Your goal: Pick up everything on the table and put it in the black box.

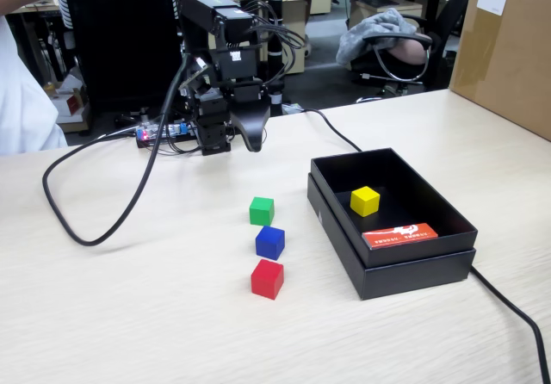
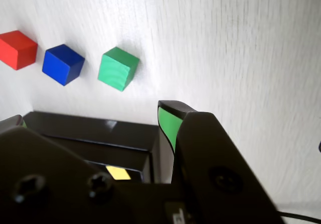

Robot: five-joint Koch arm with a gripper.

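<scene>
On the table (image 1: 129, 315), a green cube (image 1: 262, 210), a blue cube (image 1: 269, 242) and a red cube (image 1: 267, 278) lie in a short line left of the black box (image 1: 392, 268). A yellow cube (image 1: 365, 201) sits inside the box. My gripper (image 1: 234, 143) hangs at the back, above the table and well apart from the cubes. In the wrist view the gripper (image 2: 93, 117) is open and empty, its jaws wide apart. Past them the wrist view shows the green cube (image 2: 118, 68), blue cube (image 2: 62, 64), red cube (image 2: 18, 49), the box rim (image 2: 100, 128) and a sliver of the yellow cube (image 2: 118, 173).
A red-orange card (image 1: 399, 235) lies in the box near its front wall. A big brown carton (image 1: 508, 48) stands at the back right. One black cable (image 1: 86, 229) loops across the table's left, another cable (image 1: 516, 315) runs off from the box's front right.
</scene>
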